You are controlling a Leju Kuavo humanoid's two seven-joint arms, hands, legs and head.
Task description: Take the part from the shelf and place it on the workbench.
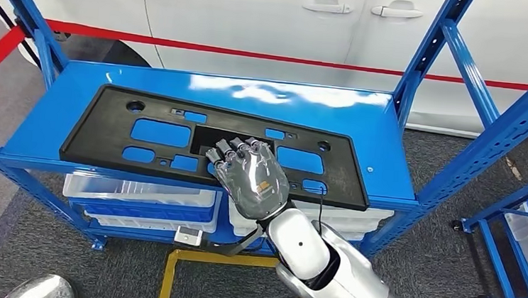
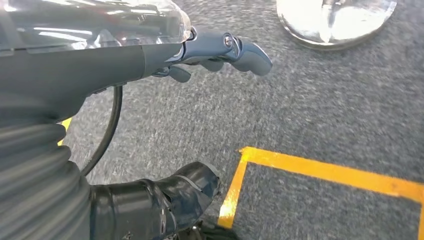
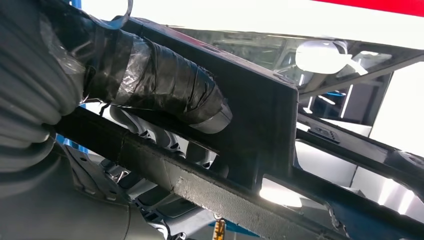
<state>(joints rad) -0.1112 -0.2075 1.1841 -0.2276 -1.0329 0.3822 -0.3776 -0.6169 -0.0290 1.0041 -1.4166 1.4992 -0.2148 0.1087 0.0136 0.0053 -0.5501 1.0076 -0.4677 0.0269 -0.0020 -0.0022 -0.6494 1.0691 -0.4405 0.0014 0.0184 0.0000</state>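
A flat black plastic panel with rectangular cut-outs [image 1: 141, 134] lies across the glossy blue metal shelf [image 1: 58, 104], in front of a parked white car [image 1: 257, 13]. The robot's right hand [image 1: 248, 173] reaches over the panel's near edge, its fingers [image 1: 236, 148] curled into the central opening; in the right wrist view the taped thumb [image 3: 165, 87] presses one face of a panel bar while the fingers wrap the other, so the hand appears to be clasping the part. The left hand [image 2: 220, 50] hangs over grey carpet, loosely curled around nothing. The panel is long and held off-centre, so a firm clasp and a slow, level lift would likely keep it from tipping or catching the blue uprights.
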